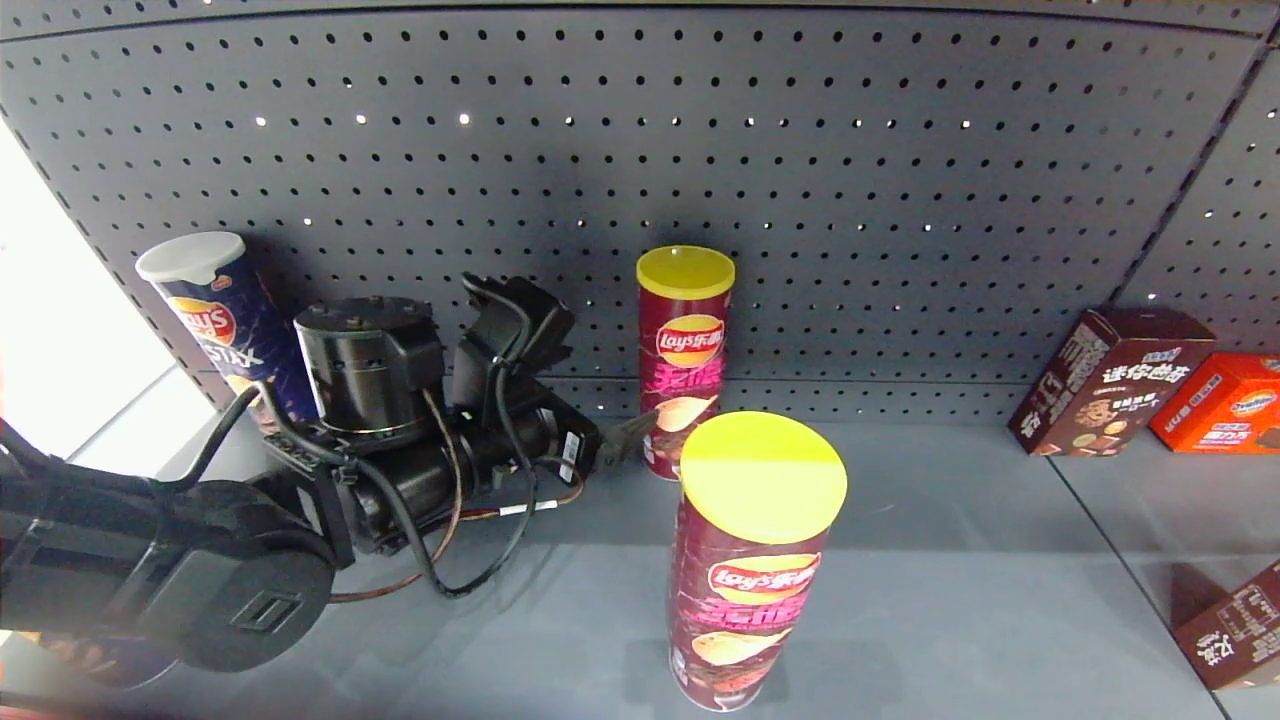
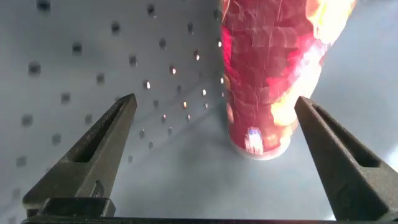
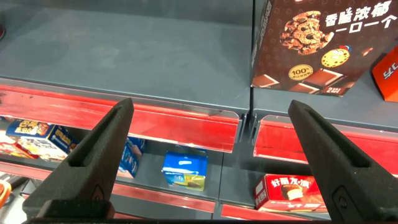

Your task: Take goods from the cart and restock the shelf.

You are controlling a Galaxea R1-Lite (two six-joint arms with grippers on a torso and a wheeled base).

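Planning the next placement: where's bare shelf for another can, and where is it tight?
The widest bare shelf lies between the front can, the rear can and the brown box. Tight on the left: left claw open at the rear can, blue can at the far left.

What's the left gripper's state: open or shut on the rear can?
Open. The left gripper has its fingers spread wide; the rear can stands ahead of them, not clamped.

Rear maroon can [image 1: 684, 350], yellow lid, upright at frame centre, far back on grey shelf [image 1: 950, 580]. Front maroon can [image 1: 748, 590], same kind, upright lower centre.
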